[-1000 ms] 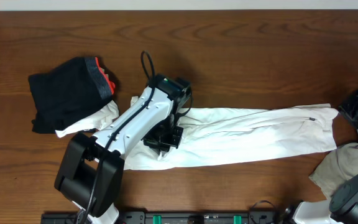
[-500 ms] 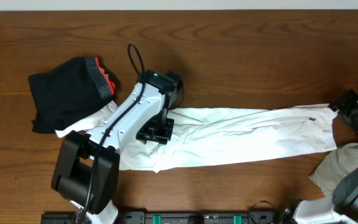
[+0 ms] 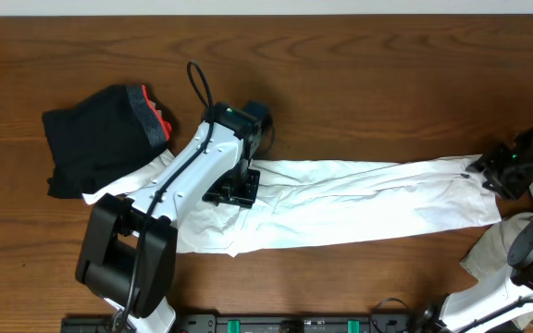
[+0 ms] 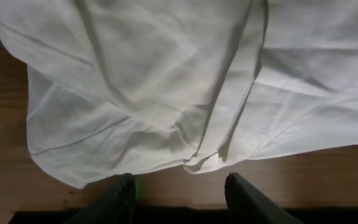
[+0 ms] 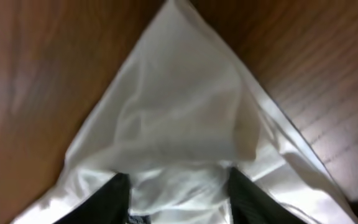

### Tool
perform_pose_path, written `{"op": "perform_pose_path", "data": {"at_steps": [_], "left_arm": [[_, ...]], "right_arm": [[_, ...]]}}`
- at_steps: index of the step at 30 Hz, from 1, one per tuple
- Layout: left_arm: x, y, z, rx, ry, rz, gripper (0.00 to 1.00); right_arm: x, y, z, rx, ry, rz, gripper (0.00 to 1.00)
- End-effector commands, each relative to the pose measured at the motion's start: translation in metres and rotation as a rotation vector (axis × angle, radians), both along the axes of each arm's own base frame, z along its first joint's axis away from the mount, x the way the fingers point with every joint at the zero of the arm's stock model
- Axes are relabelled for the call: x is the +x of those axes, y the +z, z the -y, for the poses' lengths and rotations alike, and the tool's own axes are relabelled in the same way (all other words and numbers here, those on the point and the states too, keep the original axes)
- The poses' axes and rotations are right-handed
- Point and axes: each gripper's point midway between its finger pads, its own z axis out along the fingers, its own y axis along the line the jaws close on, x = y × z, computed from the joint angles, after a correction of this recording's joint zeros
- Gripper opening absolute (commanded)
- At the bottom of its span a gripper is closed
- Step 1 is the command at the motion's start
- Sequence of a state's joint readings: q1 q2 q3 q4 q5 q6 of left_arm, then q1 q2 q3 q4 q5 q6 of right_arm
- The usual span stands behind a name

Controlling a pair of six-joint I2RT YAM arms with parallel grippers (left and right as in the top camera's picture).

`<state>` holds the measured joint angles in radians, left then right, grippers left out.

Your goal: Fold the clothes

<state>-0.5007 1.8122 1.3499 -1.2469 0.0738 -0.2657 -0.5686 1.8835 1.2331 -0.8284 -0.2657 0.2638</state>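
- Release: left hand (image 4: 180, 184) now parted, empty, above white T-shirt's (image 3: 359, 203) left part; shirt lies banded across desk (image 3: 368, 83).
- Approach: right hand (image 5: 179, 186) has reached its right corner, cloth between its jaws; grip unclear.
- Implication: lengthwise fold laid, crosswise fold pending.

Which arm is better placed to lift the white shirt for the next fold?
Probably right: the right end effector straddles one end of the shirt, cloth between its fingers. The left end effector is open and empty, hovering over the cloth.
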Motion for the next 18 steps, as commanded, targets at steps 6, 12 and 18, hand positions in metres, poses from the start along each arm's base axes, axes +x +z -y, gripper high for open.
{"op": "perform_pose_path", "data": {"at_steps": [6, 12, 18], "left_arm": [[0.001, -0.001, -0.003, 0.016, 0.005, 0.003, 0.49], [0.001, -0.001, -0.003, 0.016, 0.005, 0.003, 0.49], [0.004, -0.002, -0.002, 0.008, 0.001, 0.016, 0.49]], "right_arm": [[0.021, 0.016, -0.005, 0.056, -0.009, 0.104, 0.01], [0.021, 0.059, -0.005, 0.05, 0.015, 0.206, 0.01], [0.001, 0.092, 0.012, -0.075, 0.007, 0.218, 0.01]]}}
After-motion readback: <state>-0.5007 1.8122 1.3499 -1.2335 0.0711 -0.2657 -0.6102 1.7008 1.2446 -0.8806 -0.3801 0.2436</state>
